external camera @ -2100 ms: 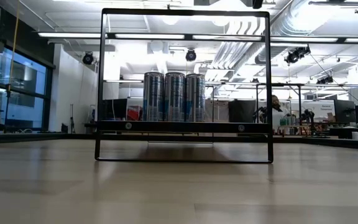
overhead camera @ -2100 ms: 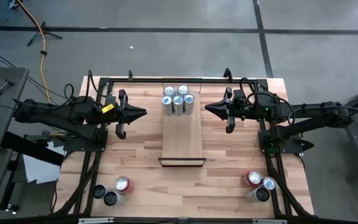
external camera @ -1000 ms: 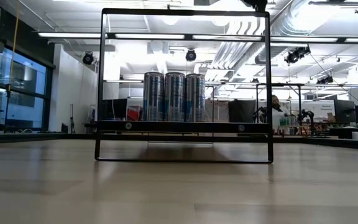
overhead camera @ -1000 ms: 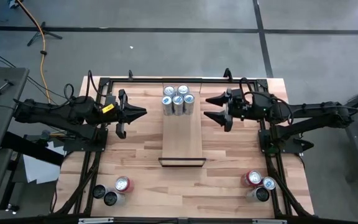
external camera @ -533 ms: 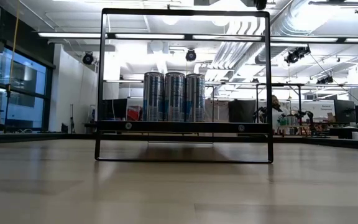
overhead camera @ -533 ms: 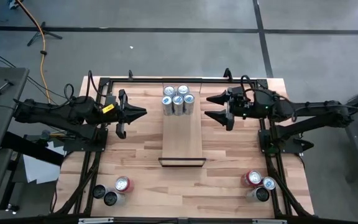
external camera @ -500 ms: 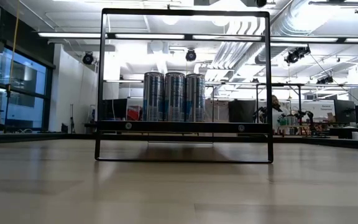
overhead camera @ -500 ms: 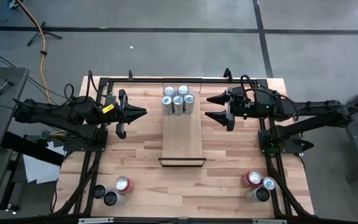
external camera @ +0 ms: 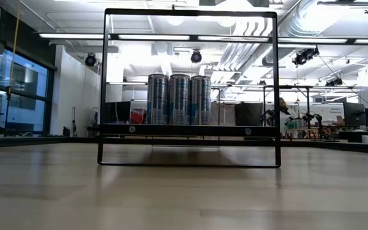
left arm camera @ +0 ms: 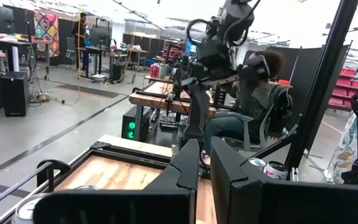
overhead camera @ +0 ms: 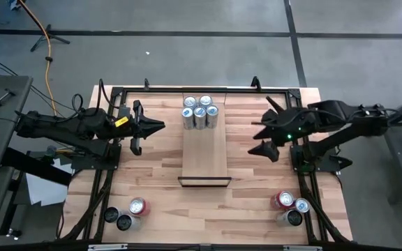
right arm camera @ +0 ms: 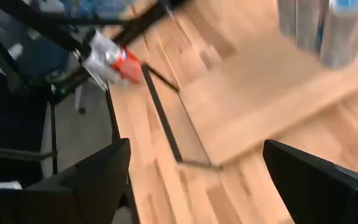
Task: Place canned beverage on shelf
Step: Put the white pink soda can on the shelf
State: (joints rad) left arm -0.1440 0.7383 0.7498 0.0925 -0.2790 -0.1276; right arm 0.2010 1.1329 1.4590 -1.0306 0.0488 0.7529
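The shelf (overhead camera: pixel 204 157), a narrow light-wood plank with a black frame (overhead camera: pixel 204 183) at its near end, lies in the middle of the table. Several silver cans (overhead camera: pixel 199 111) stand upright on its far end; the low view shows three of them (external camera: pixel 179 99) behind the frame. My right gripper (overhead camera: pixel 260 126) hovers open to the right of the shelf, holding nothing; its wrist view looks down on the plank (right arm camera: pixel 260 93). My left gripper (overhead camera: pixel 160 127) waits shut to the left of the shelf, empty.
Three cans, one red and two dark (overhead camera: pixel 126 213), stand at the table's near left corner. A red, a silver and a dark can (overhead camera: pixel 289 206) stand at the near right. Black rails (overhead camera: pixel 302 167) run along both table sides. A seated person (left arm camera: pixel 260 93) is beyond the table.
My right gripper has drawn back from the cans on the shelf, toward the table's right and near edges, and has turned so that it now tips down over the table. The cans and the shelf have stayed in place.
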